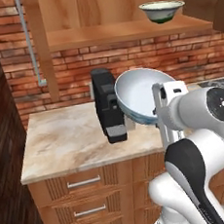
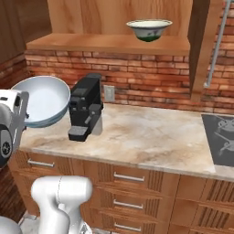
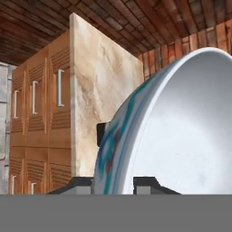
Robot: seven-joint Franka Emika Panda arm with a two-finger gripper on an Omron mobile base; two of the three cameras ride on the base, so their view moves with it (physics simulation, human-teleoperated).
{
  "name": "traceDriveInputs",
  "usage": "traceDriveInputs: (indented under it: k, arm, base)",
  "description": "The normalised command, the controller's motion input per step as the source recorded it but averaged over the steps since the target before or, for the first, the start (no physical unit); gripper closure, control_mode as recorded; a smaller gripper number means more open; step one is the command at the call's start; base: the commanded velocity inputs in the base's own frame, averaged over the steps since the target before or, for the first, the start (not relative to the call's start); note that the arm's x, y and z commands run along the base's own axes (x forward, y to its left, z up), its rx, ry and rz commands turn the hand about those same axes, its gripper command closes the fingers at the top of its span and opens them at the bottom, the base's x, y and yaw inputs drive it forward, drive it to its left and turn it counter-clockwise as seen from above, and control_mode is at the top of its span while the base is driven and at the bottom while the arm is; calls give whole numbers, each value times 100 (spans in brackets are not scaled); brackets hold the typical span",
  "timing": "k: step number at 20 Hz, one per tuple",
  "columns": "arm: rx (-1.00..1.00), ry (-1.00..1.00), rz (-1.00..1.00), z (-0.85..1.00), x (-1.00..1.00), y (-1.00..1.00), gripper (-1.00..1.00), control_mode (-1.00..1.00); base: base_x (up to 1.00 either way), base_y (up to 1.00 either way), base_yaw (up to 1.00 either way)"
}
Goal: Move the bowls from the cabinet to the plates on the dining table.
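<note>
My gripper (image 3: 113,185) is shut on the rim of a white bowl with a bluish patterned outside (image 3: 181,127). The bowl is tipped a little toward me, held above the counter's front edge in the left base view (image 1: 137,95) and in the right base view (image 2: 40,99). A second bowl, pale cream-green (image 1: 162,10), stands upright on the open shelf of the wooden wall cabinet (image 1: 125,32), also in the right base view (image 2: 149,29). The plates and the dining table are out of view.
A black coffee machine (image 2: 85,108) stands on the marble counter (image 2: 146,132) just behind the held bowl. A black hob (image 2: 221,137) is set into the counter at the right. Open cabinet doors with grey bar handles (image 1: 28,39) flank the shelf. Drawers (image 1: 84,183) lie below.
</note>
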Motion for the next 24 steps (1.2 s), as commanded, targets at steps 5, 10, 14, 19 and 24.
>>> traceDriveInputs:
  k: [5, 10, 14, 19, 24]
  arm:
    - [0, 0, 0, 0, 0, 0, 100, 100]
    - [0, 0, 0, 0, 0, 0, 100, 100]
    - [0, 0, 0, 0, 0, 0, 100, 100]
    - [0, 0, 0, 0, 0, 0, 100, 100]
    - [0, 0, 0, 0, 0, 0, 100, 100]
  base:
    - [-76, 0, 2]
    - [-18, 0, -8]
    - [0, 0, -47]
    - [0, 0, -60]
    - [0, -13, -56]
